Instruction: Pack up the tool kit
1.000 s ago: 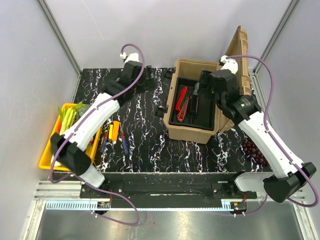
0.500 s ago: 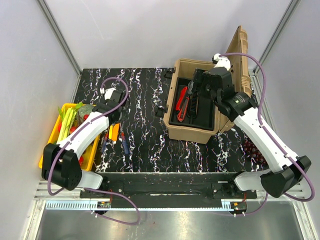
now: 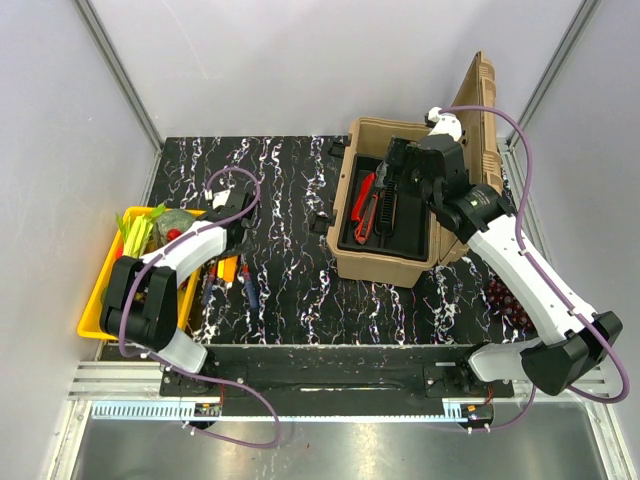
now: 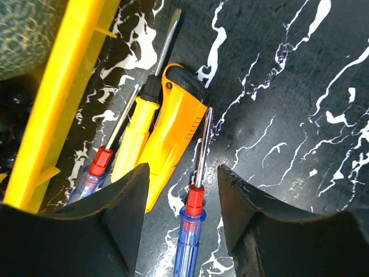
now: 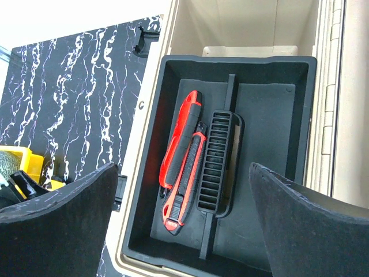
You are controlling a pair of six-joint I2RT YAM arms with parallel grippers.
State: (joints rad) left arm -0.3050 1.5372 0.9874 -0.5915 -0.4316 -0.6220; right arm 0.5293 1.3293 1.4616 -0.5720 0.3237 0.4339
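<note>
Left gripper point(image 4: 183, 170) is down low over the loose tools, jaws apart, and the blue-handled screwdriver point(image 4: 190, 236) lies right in the gap between them, with table showing on both sides of it. Nothing is pinched yet. Its steel shaft runs away from the fingers point(image 4: 115, 219), just beside the orange utility knife point(image 4: 173, 124). Next over are a yellow-handled screwdriver point(image 4: 132, 144) and a second blue-handled screwdriver point(image 4: 92, 173), all bunched against the yellow tray point(image 4: 63, 98) at the table's point(image 3: 290, 200) left edge.

My read on the screwdriver is that it's light and rigid but round and slick, so it will want to roll or pivot. The thick plastic handle just behind the red collar looks like the place to close, not the thin shaft. The orange knife sits close enough that the nearer finger could nudge it.

Over at the far right corner, the toolbox point(image 3: 385, 262) stands with its lid point(image 3: 480, 100) up. The right gripper point(image 3: 395, 175) hangs above it, spread wide and holding nothing. In the black inner tray point(image 5: 265, 115) a red utility knife point(image 5: 181, 150) is already stowed, and there's room beside it.
</note>
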